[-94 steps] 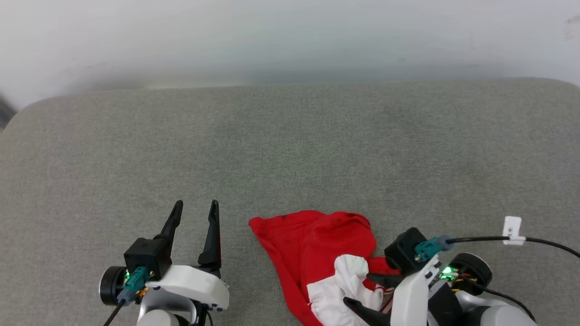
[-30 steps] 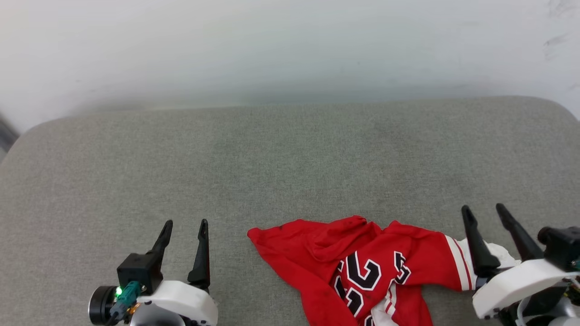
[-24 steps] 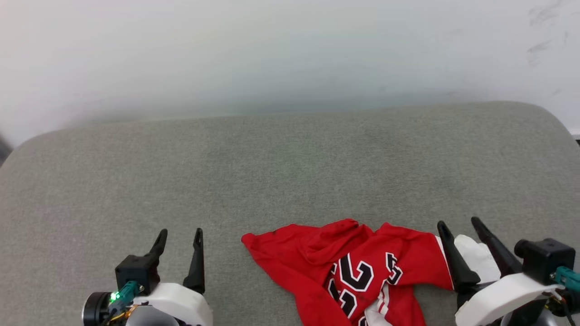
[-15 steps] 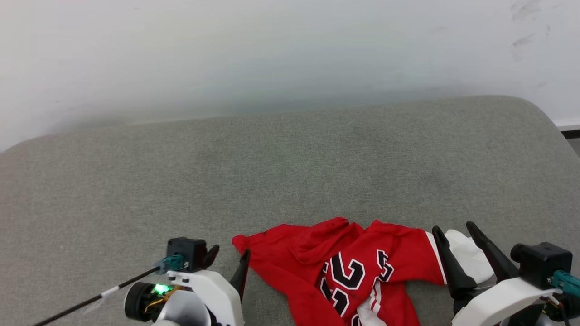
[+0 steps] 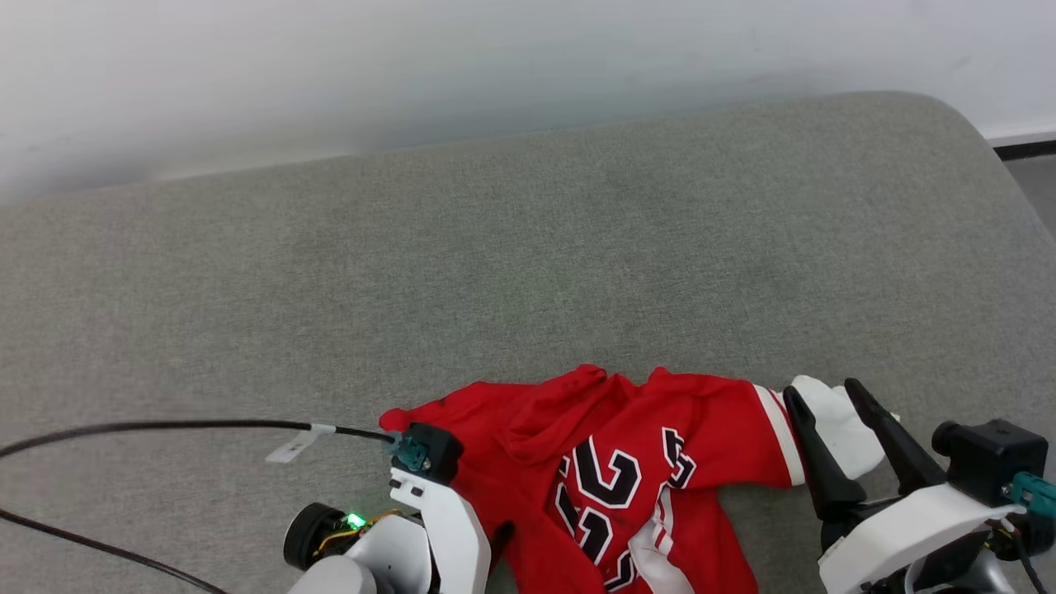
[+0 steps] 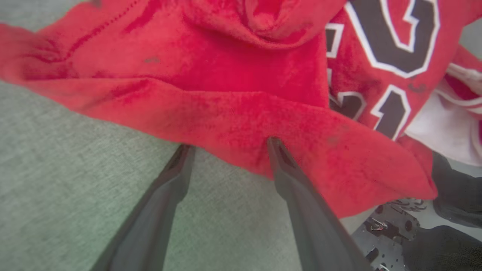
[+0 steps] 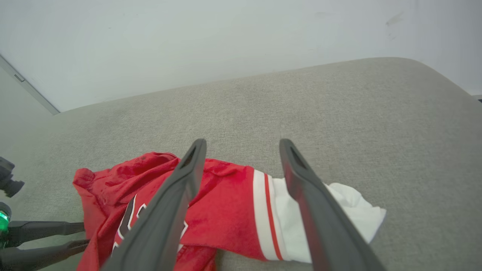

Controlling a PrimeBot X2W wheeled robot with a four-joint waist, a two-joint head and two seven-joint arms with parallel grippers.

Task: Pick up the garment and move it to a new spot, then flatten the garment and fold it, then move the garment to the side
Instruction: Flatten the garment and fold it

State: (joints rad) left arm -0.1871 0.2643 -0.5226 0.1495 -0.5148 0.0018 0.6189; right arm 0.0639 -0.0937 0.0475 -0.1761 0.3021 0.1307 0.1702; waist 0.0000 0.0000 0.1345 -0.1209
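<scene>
While the garment [image 5: 536, 429] lies crumpled, left pincer [image 6: 229, 143] gapes.

Left gripper [image 6: 229, 143] at seven o'clock, jaws apart, aimed toward three; right gripper [image 5: 819, 388] at four o'clock (likewise apart), aimed toward eleven.

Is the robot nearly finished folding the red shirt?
Not nearly. Done: one sleeve is drawn out to the right; the shirt lies crumpled on the grey cushion. In hand: the left gripper, fingers open, is at its red edge; the right gripper, fingers open, is over the white sleeve. Left: lifting, flattening, folding, moving aside.
</scene>
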